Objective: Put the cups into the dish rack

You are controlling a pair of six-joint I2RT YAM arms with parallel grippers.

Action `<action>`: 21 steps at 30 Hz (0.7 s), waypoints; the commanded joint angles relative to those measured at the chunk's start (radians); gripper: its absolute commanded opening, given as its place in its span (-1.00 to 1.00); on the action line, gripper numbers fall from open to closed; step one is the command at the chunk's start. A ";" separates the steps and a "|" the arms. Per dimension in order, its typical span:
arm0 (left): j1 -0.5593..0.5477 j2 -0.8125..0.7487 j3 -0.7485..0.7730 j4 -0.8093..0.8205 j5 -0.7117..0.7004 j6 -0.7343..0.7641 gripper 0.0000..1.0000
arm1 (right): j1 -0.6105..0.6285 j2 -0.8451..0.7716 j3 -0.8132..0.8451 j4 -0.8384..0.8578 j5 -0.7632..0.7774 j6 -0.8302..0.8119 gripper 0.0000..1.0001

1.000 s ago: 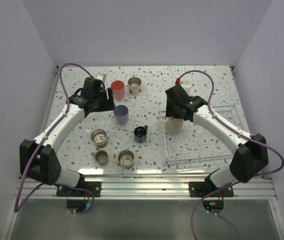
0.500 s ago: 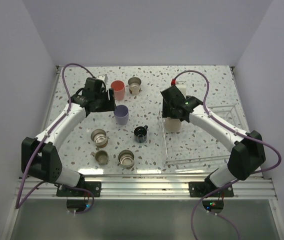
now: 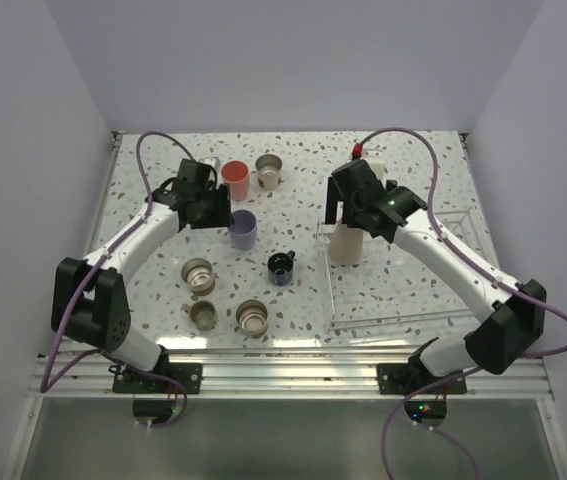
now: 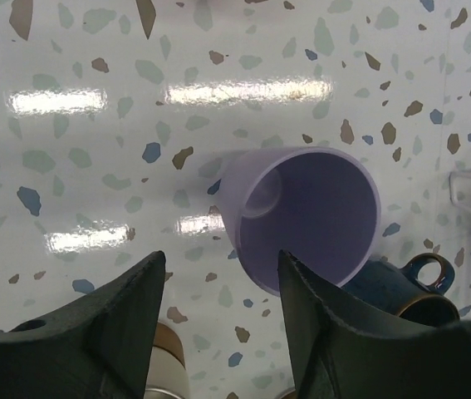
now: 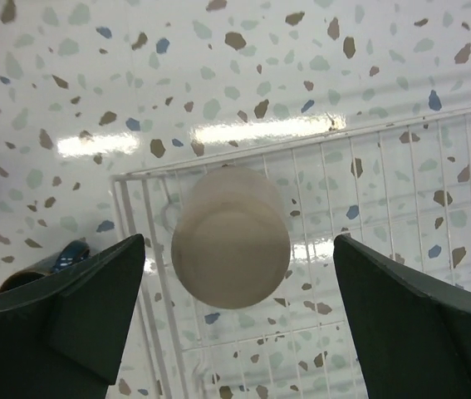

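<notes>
Upright on the table stands a lavender cup point(image 4: 310, 216) point(image 3: 243, 229). My left gripper point(image 4: 222, 259) point(image 3: 225, 212) hovers open just short of it, its right finger point(image 4: 335, 332) at the near rim, nothing held. A beige cup point(image 5: 231, 249) point(image 3: 346, 244) stands upside down in the dish rack's point(image 5: 385, 166) point(image 3: 403, 300) far-left corner. My right gripper point(image 5: 237, 241) point(image 3: 347, 212) is above it, wide open, with both fingers apart from the cup. On the table sit a coral cup point(image 3: 235, 178), a black mug point(image 3: 281, 267) point(image 4: 414, 287) and several steel cups point(image 3: 269, 172) point(image 3: 198, 275) point(image 3: 252, 317).
A small steel cup point(image 3: 203, 314) stands near the table's front edge beside another. The black mug point(image 5: 61, 258) lies just left of the rack's wire edge. White walls close the table on three sides.
My right gripper has opened wide and let go of the beige cup, which now stands in the rack. My left gripper has shifted toward the lavender cup and narrowed a little.
</notes>
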 commanded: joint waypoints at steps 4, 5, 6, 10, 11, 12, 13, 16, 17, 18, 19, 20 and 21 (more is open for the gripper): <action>0.002 0.078 -0.012 0.075 0.017 0.034 0.08 | 0.005 -0.148 0.157 -0.096 0.060 -0.004 0.97; 0.002 0.084 -0.013 0.085 0.023 0.032 0.02 | 0.005 -0.158 0.177 -0.112 0.059 -0.003 0.97; 0.002 0.092 -0.010 0.096 0.028 0.029 -0.11 | 0.005 -0.168 0.183 -0.120 0.057 0.000 0.97; 0.002 0.135 0.007 0.109 0.055 0.012 -0.59 | 0.007 -0.211 0.217 -0.159 0.060 0.005 0.97; 0.001 0.140 0.008 0.112 0.061 0.011 -0.68 | 0.007 -0.224 0.231 -0.174 0.068 0.005 0.97; 0.001 0.140 0.014 0.115 0.066 0.006 -0.78 | 0.007 -0.231 0.237 -0.182 0.071 0.003 0.97; 0.001 0.140 0.019 0.115 0.070 0.003 -0.81 | 0.005 -0.237 0.249 -0.185 0.072 -0.003 0.97; 0.001 0.137 0.065 0.084 0.069 0.003 -1.00 | 0.005 -0.254 0.272 -0.200 0.059 -0.010 0.97; 0.002 0.132 0.082 0.072 0.066 0.005 -1.00 | 0.007 -0.257 0.292 -0.206 0.051 -0.010 0.97; 0.002 0.128 0.115 0.049 0.063 0.006 -1.00 | 0.005 -0.258 0.304 -0.211 0.031 -0.009 0.97; 0.002 0.109 0.132 0.041 0.064 0.005 -1.00 | 0.007 -0.260 0.318 -0.212 0.019 -0.003 0.97; 0.001 0.098 0.166 0.032 0.064 0.000 -1.00 | 0.007 -0.263 0.344 -0.212 0.003 0.003 0.97; 0.001 0.089 0.186 0.012 0.070 -0.008 -1.00 | 0.007 -0.266 0.360 -0.211 -0.036 0.008 0.97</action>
